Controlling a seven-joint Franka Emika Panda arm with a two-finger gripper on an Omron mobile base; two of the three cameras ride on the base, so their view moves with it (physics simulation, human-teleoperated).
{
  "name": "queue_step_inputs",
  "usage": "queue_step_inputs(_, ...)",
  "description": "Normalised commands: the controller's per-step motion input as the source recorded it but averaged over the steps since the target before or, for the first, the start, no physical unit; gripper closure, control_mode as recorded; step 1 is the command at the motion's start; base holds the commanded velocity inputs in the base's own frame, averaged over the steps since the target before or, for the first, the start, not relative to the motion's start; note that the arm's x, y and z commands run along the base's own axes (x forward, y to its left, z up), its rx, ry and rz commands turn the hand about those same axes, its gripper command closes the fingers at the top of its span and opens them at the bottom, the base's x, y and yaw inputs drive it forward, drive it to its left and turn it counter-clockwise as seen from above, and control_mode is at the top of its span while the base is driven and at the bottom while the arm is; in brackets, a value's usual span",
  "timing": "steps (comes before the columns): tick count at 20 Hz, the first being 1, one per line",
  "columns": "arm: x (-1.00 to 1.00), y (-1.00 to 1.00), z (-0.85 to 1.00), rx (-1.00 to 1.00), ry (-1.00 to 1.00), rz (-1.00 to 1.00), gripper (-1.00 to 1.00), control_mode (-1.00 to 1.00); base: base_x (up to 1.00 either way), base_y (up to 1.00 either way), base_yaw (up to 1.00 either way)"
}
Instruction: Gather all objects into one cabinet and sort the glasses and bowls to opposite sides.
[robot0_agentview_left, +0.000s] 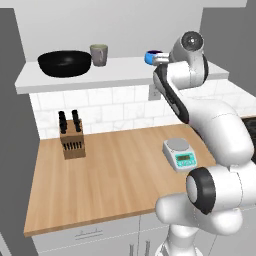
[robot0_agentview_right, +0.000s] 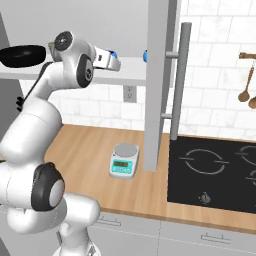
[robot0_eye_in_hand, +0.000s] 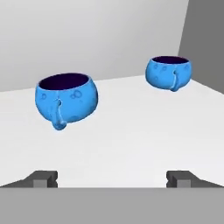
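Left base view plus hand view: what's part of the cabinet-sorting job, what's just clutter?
Job:
- black bowl
- grey-beige cup
- nearer blue cup
- farther blue cup
- cabinet floor board
- gripper, jaws open, holding nothing

Clutter:
- knife block
- kitchen scale
- stovetop

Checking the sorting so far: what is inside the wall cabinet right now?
On the cabinet floor stand a black bowl, a grey-beige cup and two blue cups. The open gripper is empty.
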Motion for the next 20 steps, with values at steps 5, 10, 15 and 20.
queue_step_inputs(5,-0.02,0.56,0.14,0.0,0.0,0.0,-1.0,-1.0,0.0,0.0,0.0)
queue_step_inputs(10,0.08,0.41,0.25,0.0,0.0,0.0,-1.0,-1.0,0.0,0.0,0.0)
queue_step_inputs(15,0.17,0.16,0.11,0.01,0.0,0.0,-1.0,-1.0,0.0,0.0,0.0)
queue_step_inputs(20,0.37,0.0,-0.02,0.03,0.0,0.0,-1.0,-1.0,0.0,0.0,0.0)
